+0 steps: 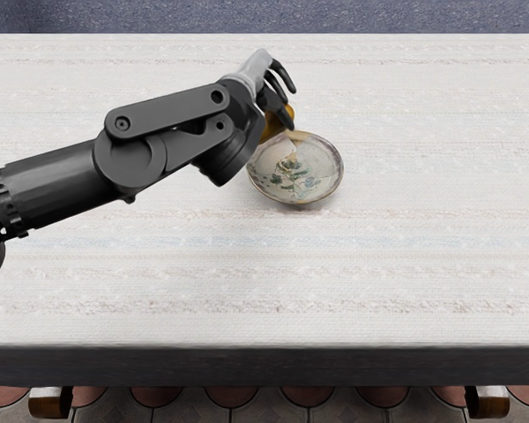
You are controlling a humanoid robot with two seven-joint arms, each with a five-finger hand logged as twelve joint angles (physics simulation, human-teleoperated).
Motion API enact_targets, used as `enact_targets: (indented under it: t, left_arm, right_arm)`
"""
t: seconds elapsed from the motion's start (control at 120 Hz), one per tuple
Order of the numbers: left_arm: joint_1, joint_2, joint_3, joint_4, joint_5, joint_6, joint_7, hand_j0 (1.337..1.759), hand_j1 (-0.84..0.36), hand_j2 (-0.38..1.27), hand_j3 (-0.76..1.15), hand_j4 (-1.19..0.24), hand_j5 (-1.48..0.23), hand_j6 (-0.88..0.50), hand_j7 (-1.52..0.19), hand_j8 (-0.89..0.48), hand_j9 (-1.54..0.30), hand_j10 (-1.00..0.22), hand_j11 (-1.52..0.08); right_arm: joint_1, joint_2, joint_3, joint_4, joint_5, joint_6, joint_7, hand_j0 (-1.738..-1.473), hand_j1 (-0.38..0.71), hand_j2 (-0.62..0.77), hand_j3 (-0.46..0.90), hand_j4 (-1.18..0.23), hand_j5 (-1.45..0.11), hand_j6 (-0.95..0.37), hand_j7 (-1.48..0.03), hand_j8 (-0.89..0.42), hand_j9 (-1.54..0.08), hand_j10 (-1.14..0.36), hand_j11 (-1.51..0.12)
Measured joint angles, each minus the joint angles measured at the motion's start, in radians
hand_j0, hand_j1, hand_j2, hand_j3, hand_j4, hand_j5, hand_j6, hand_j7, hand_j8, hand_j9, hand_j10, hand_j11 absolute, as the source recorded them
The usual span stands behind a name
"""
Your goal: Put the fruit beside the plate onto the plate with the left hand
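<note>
Shows the small orange fruit (285,117) by the far-left rim of the plate (337,159), half hidden in the left hand (266,85) with fingers curled around it; probably light, firm, smooth, prone to rolling, so best cupped round its middle

No readable writing in view.
The round tan ceramic plate (337,167) carries only blurred blue-green painted marks, not letters. The small orange fruit (284,117), the dark grey metal arm (88,172) and the pale striped tabletop (423,264) show no label, brand or number.
</note>
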State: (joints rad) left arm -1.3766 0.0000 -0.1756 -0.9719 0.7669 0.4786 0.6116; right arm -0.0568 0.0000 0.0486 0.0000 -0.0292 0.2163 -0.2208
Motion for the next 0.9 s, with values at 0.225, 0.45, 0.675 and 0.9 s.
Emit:
enact_targets:
  t: [0.225,0.45,0.675,0.9]
  left_arm:
    - [-0.005,0.0,-0.009,0.003,0.004,0.004,0.0,1.655,-0.33,0.69,0.0,-0.69,-0.93,-0.69,-0.93,-0.45,-0.92,-0.58,-0.92]
    - [-0.005,0.0,-0.043,0.014,0.001,0.01,-0.001,1.657,0.1,0.23,0.0,-0.25,-0.33,-0.25,-0.33,-0.17,-0.33,-0.21,-0.33]
    - [0.004,0.0,-0.065,-0.012,-0.016,0.01,-0.001,1.658,0.25,0.08,0.0,-0.1,-0.13,-0.1,-0.13,-0.07,-0.13,-0.09,-0.13]
    - [0.049,0.251,-0.113,-0.355,-0.162,0.012,-0.001,1.658,0.3,0.03,0.0,-0.05,-0.07,-0.05,-0.07,-0.04,-0.07,-0.05,-0.07]
  right_arm:
    - [0.0,0.0,0.0,0.0,0.0,0.0,0.0,-1.658,-0.35,0.0,0.0,0.0,0.0,0.0,0.0,0.0,0.0,0.0,0.0]
    - [0.0,0.0,0.0,0.0,0.0,0.0,0.0,-1.658,-0.35,0.0,0.0,0.0,0.0,0.0,0.0,0.0,0.0,0.0,0.0]
    - [0.0,0.0,0.0,0.0,0.0,0.0,0.0,-1.658,-0.35,0.0,0.0,0.0,0.0,0.0,0.0,0.0,0.0,0.0,0.0]
    - [0.0,0.0,0.0,0.0,0.0,0.0,0.0,-1.658,-0.35,0.0,0.0,0.0,0.0,0.0,0.0,0.0,0.0,0.0,0.0]
